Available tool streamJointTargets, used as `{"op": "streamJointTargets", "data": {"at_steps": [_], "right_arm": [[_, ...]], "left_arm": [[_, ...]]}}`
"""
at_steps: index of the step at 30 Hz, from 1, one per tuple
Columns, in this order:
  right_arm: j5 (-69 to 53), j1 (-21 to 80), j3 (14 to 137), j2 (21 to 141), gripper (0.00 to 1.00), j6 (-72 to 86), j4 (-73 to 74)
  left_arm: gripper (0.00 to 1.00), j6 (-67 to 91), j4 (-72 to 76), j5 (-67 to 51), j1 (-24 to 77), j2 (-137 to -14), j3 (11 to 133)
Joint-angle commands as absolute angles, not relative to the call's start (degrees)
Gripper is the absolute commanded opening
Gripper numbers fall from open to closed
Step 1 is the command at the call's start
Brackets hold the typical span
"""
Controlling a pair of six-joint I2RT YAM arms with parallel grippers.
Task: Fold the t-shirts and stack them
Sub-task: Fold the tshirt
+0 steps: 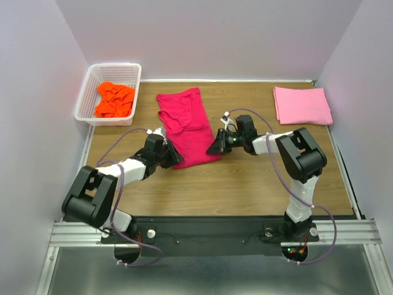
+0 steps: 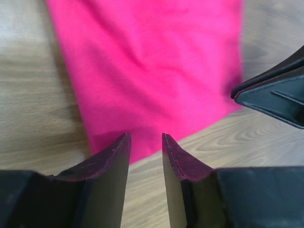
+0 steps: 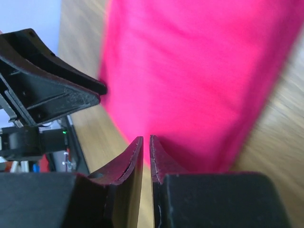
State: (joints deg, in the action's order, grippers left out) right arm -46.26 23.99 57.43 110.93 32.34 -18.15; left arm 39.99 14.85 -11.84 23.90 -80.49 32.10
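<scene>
Red t-shirt lies flat on the tabletop, near edge at the half-open left pincer and the almost closed right pincer.

We observe a brown wood-grain tabletop enclosed on three sides by plain pale walls. A ribbed aluminium rail borders its near edge; lighting is even.

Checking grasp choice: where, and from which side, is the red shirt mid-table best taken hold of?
Probably the near hem of the red shirt, at its two corners, coming low from the arms' side. It lies flat as a long strip with that short edge nearest, and the left claw and right claw sit at those corners.
</scene>
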Motion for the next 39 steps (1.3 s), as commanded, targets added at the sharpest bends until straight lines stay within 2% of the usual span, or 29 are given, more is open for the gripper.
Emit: {"op": "streamJointTargets", "data": {"at_steps": [1, 2, 9, 14, 17, 27, 32, 39], "right_arm": [[-49.13, 21.8, 54.06, 115.48, 0.15, 34.19, -29.7], [-48.96, 21.36, 53.53, 116.27, 0.15, 34.19, -30.75], [-45.97, 18.28, 49.22, 115.95, 0.14, 32.17, -32.08], [-47.28, 18.28, 53.25, 109.43, 0.18, 34.63, -32.08], [-49.03, 18.46, 61.04, 110.21, 0.19, 36.21, -31.47], [-51.86, 19.34, 85.84, 129.61, 0.2, 41.39, -31.03], [-51.24, 19.16, 90.88, 137.27, 0.2, 41.57, -29.1], [-47.82, 16.61, 89.04, 140.89, 0.2, 41.49, -28.92]], "left_arm": [[0.33, 42.7, 20.65, -13.45, 23.82, -84.63, 29.27], [0.28, 43.24, 20.83, -13.1, 23.82, -85.07, 28.57], [0.28, 46.85, 19.61, -6.95, 23.82, -78.95, 20.92], [0.31, 43.07, 14.25, -2.56, 23.73, -72.6, 25.39], [0.34, 39.74, 12.48, -1.5, 23.38, -72.07, 31.27], [0.33, 35.51, 18.44, -6.85, 17.41, -89.71, 46.57], [0.3, 33.84, 19.07, -8.7, 16.0, -98.77, 50.09], [0.29, 34.89, 20.83, -8.35, 12.48, -101.69, 48.52]]}}
